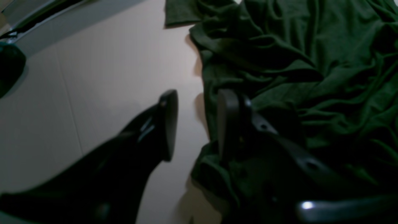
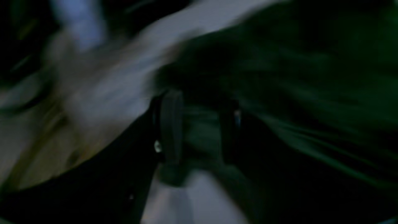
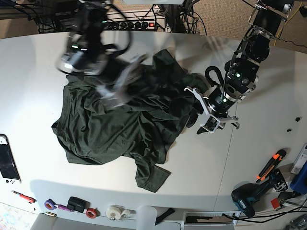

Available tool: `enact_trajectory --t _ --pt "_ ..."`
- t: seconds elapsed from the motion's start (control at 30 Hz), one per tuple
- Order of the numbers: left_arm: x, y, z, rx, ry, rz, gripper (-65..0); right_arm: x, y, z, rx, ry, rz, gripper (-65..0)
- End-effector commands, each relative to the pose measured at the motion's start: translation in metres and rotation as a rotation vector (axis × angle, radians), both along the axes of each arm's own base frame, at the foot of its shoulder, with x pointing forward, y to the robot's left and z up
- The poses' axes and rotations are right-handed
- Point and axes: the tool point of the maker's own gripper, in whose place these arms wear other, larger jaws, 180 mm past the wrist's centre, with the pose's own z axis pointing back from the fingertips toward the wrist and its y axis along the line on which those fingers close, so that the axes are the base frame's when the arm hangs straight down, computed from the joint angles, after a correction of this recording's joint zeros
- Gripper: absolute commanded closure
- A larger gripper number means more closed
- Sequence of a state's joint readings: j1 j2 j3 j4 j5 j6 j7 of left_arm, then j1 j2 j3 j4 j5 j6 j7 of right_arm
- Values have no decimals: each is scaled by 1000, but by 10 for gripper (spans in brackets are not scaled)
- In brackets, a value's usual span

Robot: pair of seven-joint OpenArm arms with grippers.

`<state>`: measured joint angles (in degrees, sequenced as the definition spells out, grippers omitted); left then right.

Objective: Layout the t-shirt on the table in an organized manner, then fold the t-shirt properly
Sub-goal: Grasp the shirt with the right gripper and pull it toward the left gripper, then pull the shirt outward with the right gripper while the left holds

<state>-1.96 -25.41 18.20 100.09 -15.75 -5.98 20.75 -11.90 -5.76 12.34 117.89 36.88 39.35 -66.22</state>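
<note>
The dark green t-shirt [image 3: 120, 129] lies rumpled and bunched across the middle of the white table [image 3: 38, 72], with one sleeve pointing to the near edge. My left gripper [image 3: 199, 122] hangs well above the table at the shirt's right edge. In the left wrist view it [image 1: 197, 124] is open: one finger is over bare table, the other over the edge of the t-shirt [image 1: 295, 62], and nothing is pinched. My right gripper [image 3: 115, 91] is a motion blur above the shirt's upper left part. In the right wrist view its fingers [image 2: 171, 124] stand apart with green cloth [image 2: 202, 133] showing in the gap.
A smartphone lies at the left edge. Tape rolls [image 3: 115, 211], a small screwdriver [image 3: 24, 196], a drill [image 3: 249, 196] and an orange-handled tool [image 3: 271, 163] sit along the near and right edges. A thin seam [image 3: 225, 167] crosses the table's right side.
</note>
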Motion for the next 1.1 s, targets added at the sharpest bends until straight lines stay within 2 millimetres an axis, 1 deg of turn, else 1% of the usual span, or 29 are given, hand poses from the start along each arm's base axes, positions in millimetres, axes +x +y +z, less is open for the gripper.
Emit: enact_trajectory --t 0.0,0.07,0.1,0.17,0.23,0.27,0.33,0.43,0.47,0.5,0.57,0.6,0.73,0.87,0.9,0.93,1.03,1.07 --pt "8 2 14 -18 -47 3 -228 12 -26 12 35 -33 -130 -202" --pt "8 3 10 -22 -33 8 -229 17 -92 9 62 -7 -411 -202" --pt "8 4 8 -19 -27 10 -228 14 -121 7 72 8 -531 -202" --pt "8 4 6 -20 -22 9 -228 0 -169 5 69 28 -706 -202" --pt "8 3 7 -21 -25 8 -228 -17 -203 2 65 51 -833 -202" --pt "8 4 7 -22 -26 8 -228 -24 -214 2 74 56 -878 -202" --pt "8 3 7 -22 -25 8 -228 -36 -228 3 87 56 -932 -202" --pt "8 3 7 -22 -25 8 -228 -41 -237 -1 88 60 -962 -203" --pt "8 3 6 -22 -24 4 -228 -41 -238 -5 99 65 -966 -213" --pt "7 2 6 -21 -24 0 -228 -39 -238 -11 114 74 -969 -247" --pt "7 2 6 -21 -24 -4 -228 -35 -234 -31 149 117 -960 -316" --pt "7 1 6 -21 -23 -8 -228 -33 -232 -43 164 143 -949 -332" --pt "5 0 6 -21 -22 -18 -228 -25 -217 -87 236 246 -910 -335" --pt "6 0 6 -20 -22 -18 -228 -13 -197 -113 297 313 -857 -332" --pt "6 0 6 -20 -22 -18 -228 -10 -193 -116 307 321 -846 -310" --pt "5 0 6 -21 -22 -18 -229 -7 -190 -116 310 319 -829 -253" --pt "6 0 6 -20 -23 -18 -228 4 -189 -108 308 282 -791 -26" --pt "5 0 6 -20 -22 -18 -228 7 -191 -105 303 274 -788 0"
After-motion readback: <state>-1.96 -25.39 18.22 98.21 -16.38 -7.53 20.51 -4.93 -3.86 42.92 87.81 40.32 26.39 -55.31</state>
